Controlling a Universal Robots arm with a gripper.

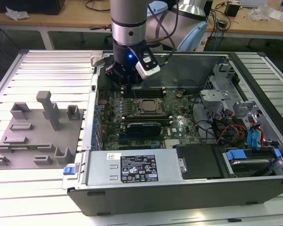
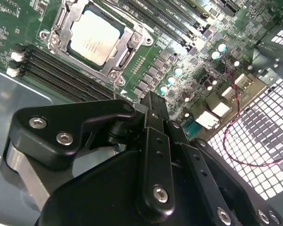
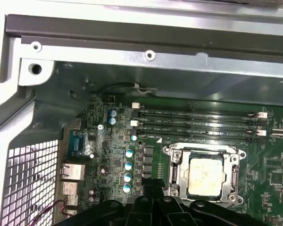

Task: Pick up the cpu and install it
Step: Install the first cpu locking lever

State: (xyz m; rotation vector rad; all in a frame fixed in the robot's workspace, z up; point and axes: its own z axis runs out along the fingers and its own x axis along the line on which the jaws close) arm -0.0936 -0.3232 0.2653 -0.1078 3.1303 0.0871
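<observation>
In both wrist views the cpu (image 2: 94,37) (image 3: 205,175) sits in its socket frame (image 2: 127,52). The second wrist view shows the fingers (image 2: 156,117) pressed together and empty. The exterior view sets the gripper (image 1: 127,77) over the motherboard (image 1: 179,125), toward the exterior view's left of the socket.

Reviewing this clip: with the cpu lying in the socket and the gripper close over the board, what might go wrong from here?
1. The cpu lies inside the socket frame. Whether it sits flush is not clear, so pressing on it might damage the socket.
2. The gripper hangs low beside the capacitors and memory slots. A sideways move might strike them.
</observation>
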